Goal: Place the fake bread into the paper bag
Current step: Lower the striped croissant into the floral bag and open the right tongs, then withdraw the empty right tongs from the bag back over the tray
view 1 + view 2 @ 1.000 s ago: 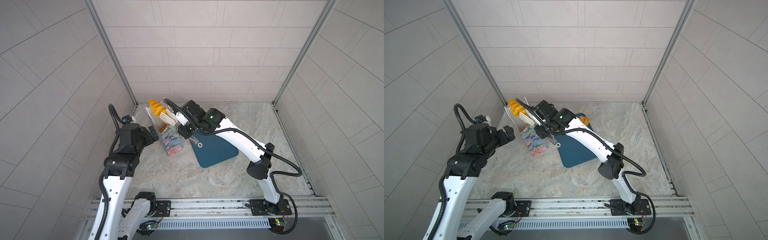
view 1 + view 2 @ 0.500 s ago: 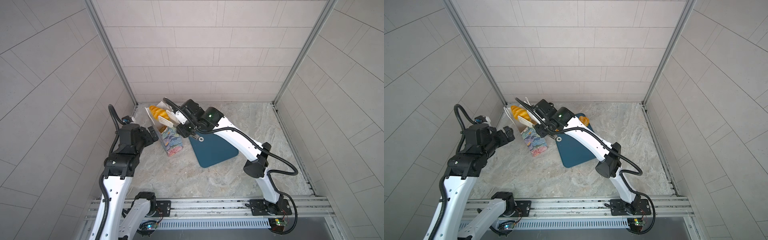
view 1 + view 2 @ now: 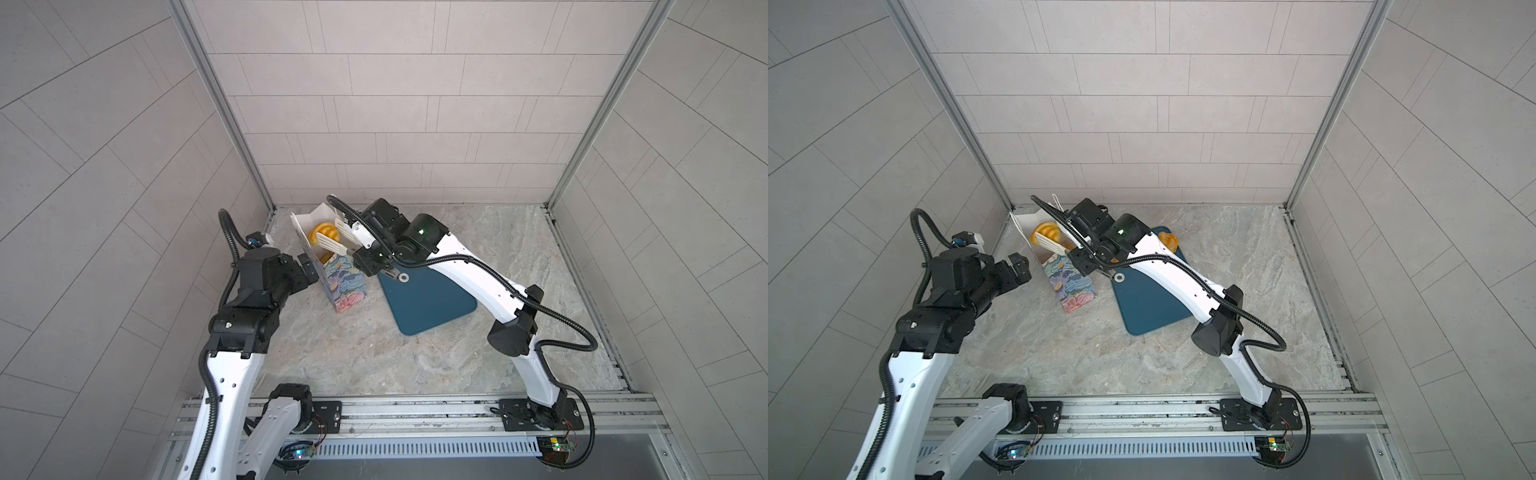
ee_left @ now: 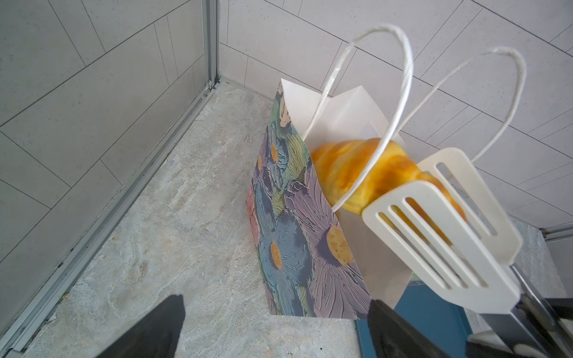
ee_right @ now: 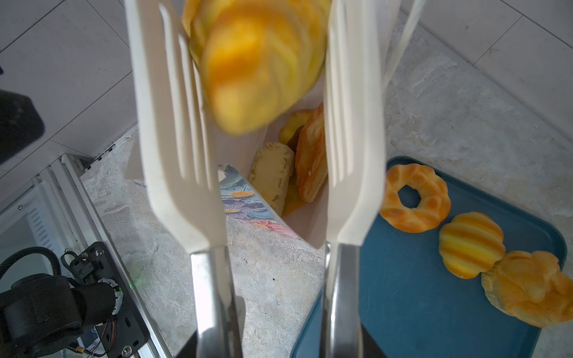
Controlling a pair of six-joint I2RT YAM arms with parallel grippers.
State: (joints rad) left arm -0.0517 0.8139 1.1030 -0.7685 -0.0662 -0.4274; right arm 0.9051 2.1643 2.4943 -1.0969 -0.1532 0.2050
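The floral paper bag (image 3: 345, 282) (image 3: 1073, 286) (image 4: 291, 235) stands open at the back left. My right gripper (image 3: 370, 259) (image 3: 1086, 259) (image 5: 279, 347) is shut on the handles of white slotted tongs (image 3: 332, 243) (image 4: 434, 235) (image 5: 173, 139). Their blades are spread over the bag's mouth. A blurred golden croissant (image 3: 325, 232) (image 3: 1047, 230) (image 4: 350, 167) (image 5: 257, 71) lies between the blades; I cannot tell if they touch it. Several fake breads (image 5: 310, 161) lie inside the bag. My left gripper (image 3: 308, 271) (image 3: 1021, 270) (image 4: 274, 310) is open and empty beside the bag.
A dark teal tray (image 3: 428, 303) (image 3: 1150, 307) (image 5: 403, 294) lies right of the bag. On it are a ring (image 5: 415, 198), a striped bun (image 5: 471, 245) and a flaky pastry (image 5: 527, 288). The back and left walls stand close behind the bag.
The tongs came down towards the bag's mouth and their blades spread apart. The croissant dropped from above the bag to its opening. My left arm has not moved.
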